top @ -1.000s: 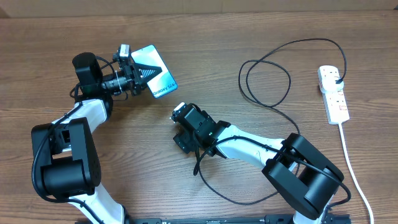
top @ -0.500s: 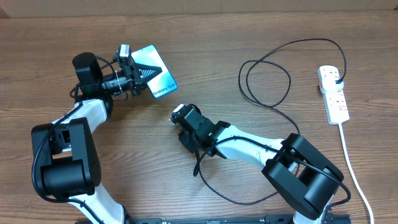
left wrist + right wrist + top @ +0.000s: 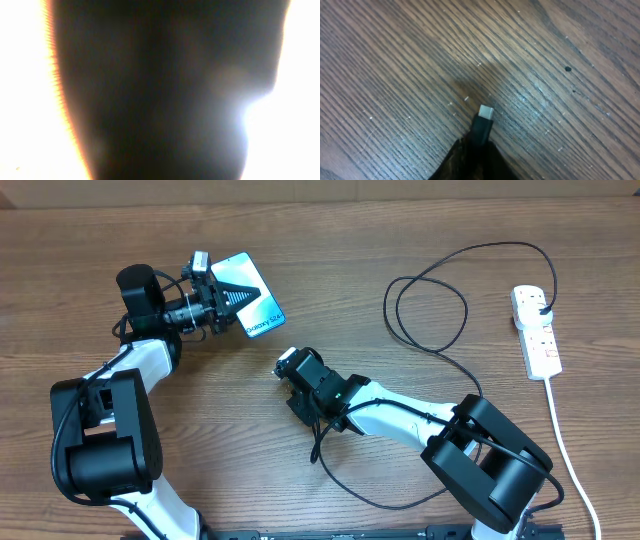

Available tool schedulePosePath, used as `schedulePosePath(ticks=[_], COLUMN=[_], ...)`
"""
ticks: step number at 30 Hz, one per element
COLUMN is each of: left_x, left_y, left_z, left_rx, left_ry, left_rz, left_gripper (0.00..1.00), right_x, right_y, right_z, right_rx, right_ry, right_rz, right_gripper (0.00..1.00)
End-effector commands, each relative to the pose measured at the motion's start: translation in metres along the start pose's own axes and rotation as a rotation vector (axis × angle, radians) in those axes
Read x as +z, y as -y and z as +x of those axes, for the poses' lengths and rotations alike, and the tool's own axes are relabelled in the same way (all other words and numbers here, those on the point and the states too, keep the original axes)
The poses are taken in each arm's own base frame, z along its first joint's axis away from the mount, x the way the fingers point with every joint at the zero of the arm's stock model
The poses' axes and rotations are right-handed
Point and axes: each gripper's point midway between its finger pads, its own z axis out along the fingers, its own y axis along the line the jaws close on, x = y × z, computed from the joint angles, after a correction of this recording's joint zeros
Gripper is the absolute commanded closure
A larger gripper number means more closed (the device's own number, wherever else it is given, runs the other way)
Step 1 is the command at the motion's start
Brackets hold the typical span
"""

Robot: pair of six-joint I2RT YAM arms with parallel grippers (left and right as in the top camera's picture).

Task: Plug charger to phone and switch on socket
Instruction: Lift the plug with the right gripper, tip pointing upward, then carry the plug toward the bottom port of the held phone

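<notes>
While the charger [image 3: 482,125] tip sits clamped in the right gripper [image 3: 475,152] mid-table [image 3: 400,220], phone [image 3: 262,305] upper left, pinched by left gripper [image 3: 235,297]; plug seemingly in socket [image 3: 538,330], right edge; mating, switching remain

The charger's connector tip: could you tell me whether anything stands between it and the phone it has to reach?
Nothing visible does. The connector tip sticks out of the right end effector, and only bare table lies between it and the phone, which the left end effector grips.
</notes>
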Motion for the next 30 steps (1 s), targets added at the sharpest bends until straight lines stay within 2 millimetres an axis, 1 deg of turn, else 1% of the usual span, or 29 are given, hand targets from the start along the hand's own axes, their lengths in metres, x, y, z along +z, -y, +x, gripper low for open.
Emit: schedulePosePath(ticks=[1, 2, 7, 10, 13, 17, 19, 23, 26, 30], left_x=[-0.002, -0.002, -0.002, -0.002, -0.002, -0.002, -0.002, -0.001, -0.001, 0.001], left_y=[0.012, 0.012, 0.012, 0.012, 0.012, 0.011, 0.011, 0.012, 0.012, 0.014], left_z=[-0.004, -0.004, -0.004, -0.004, -0.004, -0.004, -0.003, -0.001, 0.000, 0.004], left_rx=[0.060, 0.060, 0.060, 0.059, 0.059, 0.056, 0.053, 0.054, 0.049, 0.042], left_ry=[-0.013, -0.013, -0.013, -0.014, -0.013, -0.015, -0.017, -0.025, -0.031, -0.052], left_rz=[0.018, 0.018, 0.018, 0.018, 0.018, 0.018, 0.018, 0.021, 0.023, 0.030], left_gripper=[0.96, 0.96, 0.96, 0.96, 0.96, 0.96, 0.96, 0.96, 0.96, 0.96], right_x=[0.007, 0.007, 0.006, -0.004, -0.026, -0.062, -0.082, -0.120, -0.140, -0.156], right_y=[0.004, 0.004, 0.005, 0.007, 0.008, 0.008, 0.003, -0.009, -0.003, 0.008], right_z=[0.007, 0.007, 0.009, 0.006, -0.006, -0.028, -0.037, -0.051, -0.056, -0.060], right_rx=[0.008, 0.008, 0.025, 0.076, 0.097, 0.134, 0.163, 0.230, 0.279, 0.307], right_ry=[-0.025, -0.026, -0.037, -0.057, -0.054, 0.005, 0.036, 0.086, 0.121, 0.173], right_rz=[0.021, 0.021, 0.022, 0.020, -0.024, -0.136, -0.255, -0.584, -0.765, -0.889], right_gripper=[0.94, 0.96, 0.96, 0.96, 0.96, 0.96, 0.96, 0.96, 0.96, 0.96])
